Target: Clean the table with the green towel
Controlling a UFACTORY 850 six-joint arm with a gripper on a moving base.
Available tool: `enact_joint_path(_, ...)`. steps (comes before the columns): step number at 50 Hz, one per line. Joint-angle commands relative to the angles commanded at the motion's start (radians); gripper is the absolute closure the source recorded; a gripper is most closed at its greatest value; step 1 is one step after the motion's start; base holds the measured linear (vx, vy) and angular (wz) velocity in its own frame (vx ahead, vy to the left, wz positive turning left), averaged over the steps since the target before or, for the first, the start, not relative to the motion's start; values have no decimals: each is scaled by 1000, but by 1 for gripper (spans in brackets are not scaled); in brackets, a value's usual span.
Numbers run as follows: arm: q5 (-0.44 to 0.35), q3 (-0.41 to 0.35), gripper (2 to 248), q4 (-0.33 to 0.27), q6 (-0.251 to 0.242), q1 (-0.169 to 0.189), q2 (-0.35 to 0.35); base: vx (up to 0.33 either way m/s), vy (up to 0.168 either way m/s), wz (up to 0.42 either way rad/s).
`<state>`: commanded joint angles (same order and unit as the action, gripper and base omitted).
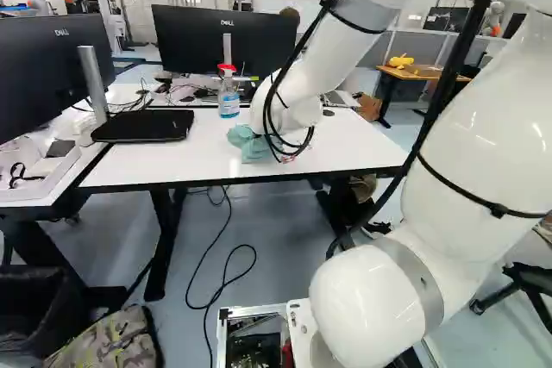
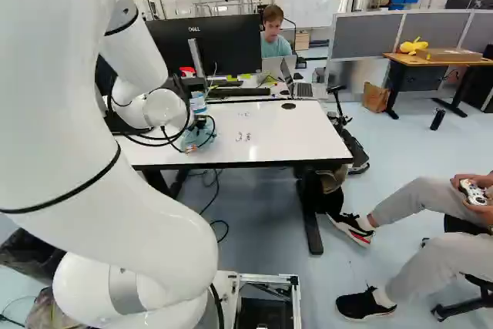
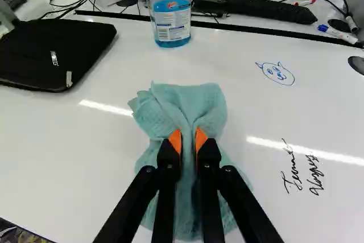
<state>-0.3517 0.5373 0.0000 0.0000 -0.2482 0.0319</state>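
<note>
White jointed arm (image 1: 323, 58) is reaching over the white rectangular table with black edging (image 2: 308, 140). Black two-finger gripper with orange pads (image 2: 192, 146) is down at the tabletop, mostly covered by arm and cables in the base views, so those don't tell much about the fingers. Wrist view does: the gripper (image 3: 188, 139) is clamped on the crumpled pale green cloth towel (image 3: 190, 103), with a fold pinched between both pads. Towel is bunched up on the table, part spread ahead of the fingers, part under them.

Clear plastic bottle with blue liquid and a red top (image 1: 228, 96) stands upright on the same table, ahead of the gripper, near the towel but apart from it. Flat black rectangular case (image 1: 142, 126), maybe a fabric sleeve, lies left of the bottle in the left base view.

Blue doodled face (image 3: 276, 74) and black handwritten scrawls (image 3: 304, 172) are on the tabletop, right of the towel in the right base view. Long black keyboard (image 3: 256, 8) lies past the dark seam behind the bottle. White marker with a blue cap (image 3: 339, 34) is by that seam; white marker with a red cap (image 3: 305, 2) is near the keyboard.
</note>
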Motion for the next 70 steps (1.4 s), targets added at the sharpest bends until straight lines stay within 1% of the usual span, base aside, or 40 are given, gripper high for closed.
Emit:
enact_joint_path(12, 0, -16, 202, 0, 0, 9, 35, 0, 0, 0)
enact_joint_path(31, 0, -99, 202, 0, 0, 55, 122, 0, 0, 0)
enact_joint_path(47, 0, -134, 202, 0, 0, 111, 160, 0, 0, 0)
enact_joint_path(70, 0, -154, 202, 0, 0, 201, 183, 0, 0, 0)
